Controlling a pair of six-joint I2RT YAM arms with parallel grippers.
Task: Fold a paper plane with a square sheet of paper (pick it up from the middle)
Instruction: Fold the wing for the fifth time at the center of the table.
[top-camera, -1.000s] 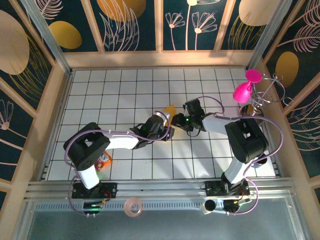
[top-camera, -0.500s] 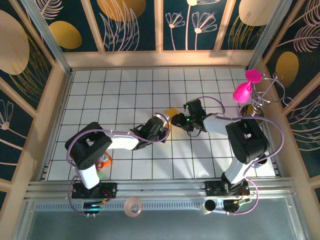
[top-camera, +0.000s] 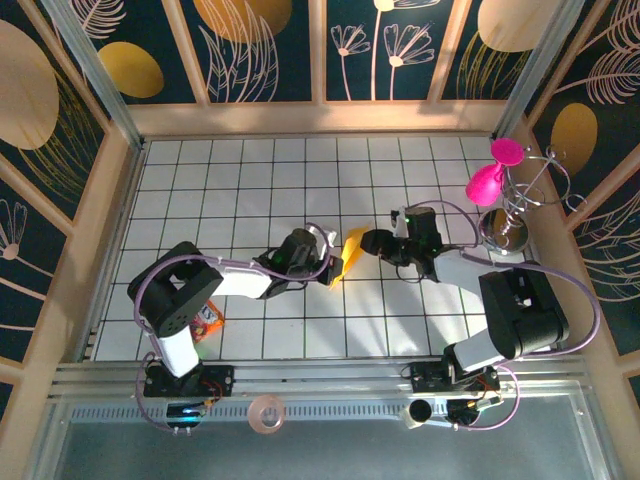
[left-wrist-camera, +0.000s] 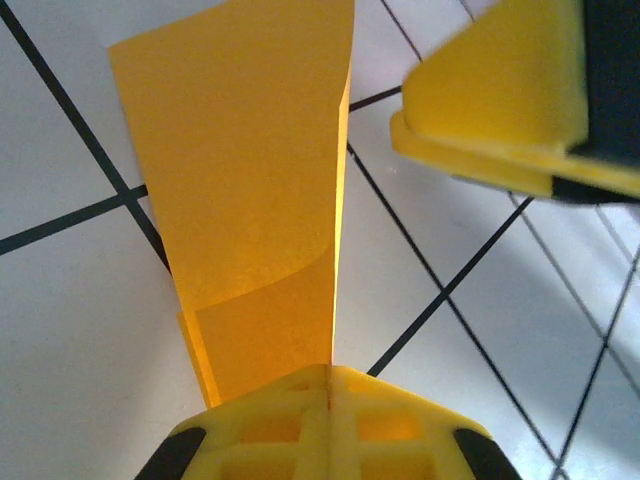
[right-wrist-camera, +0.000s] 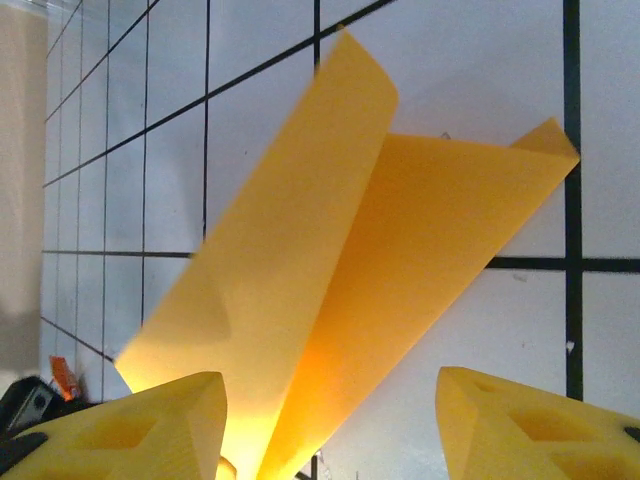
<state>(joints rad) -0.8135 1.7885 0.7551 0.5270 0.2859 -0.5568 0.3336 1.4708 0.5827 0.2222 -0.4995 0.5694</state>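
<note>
Left tool (left-wrist-camera: 328, 372) has just closed and is now clamped on the near edge of the folded sheet of paper (left-wrist-camera: 250, 190), which stands upright over mid-bench (top-camera: 250, 180). Right tool (right-wrist-camera: 330, 400) has let go, fingers apart, just beside the sheet. Judged: hand-over done, next fold pending.

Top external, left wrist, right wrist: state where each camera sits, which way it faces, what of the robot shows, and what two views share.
Top external: fixed above and behind the bases, looking down on the tiled table; both arms, left gripper and right gripper show.
Left wrist: on the left arm, facing along its shut fingers to the orange-yellow paper they pinch.
Right wrist: on the right arm, facing out between its open fingers.
Shared: both wrist views see that paper over the tiles.
</note>
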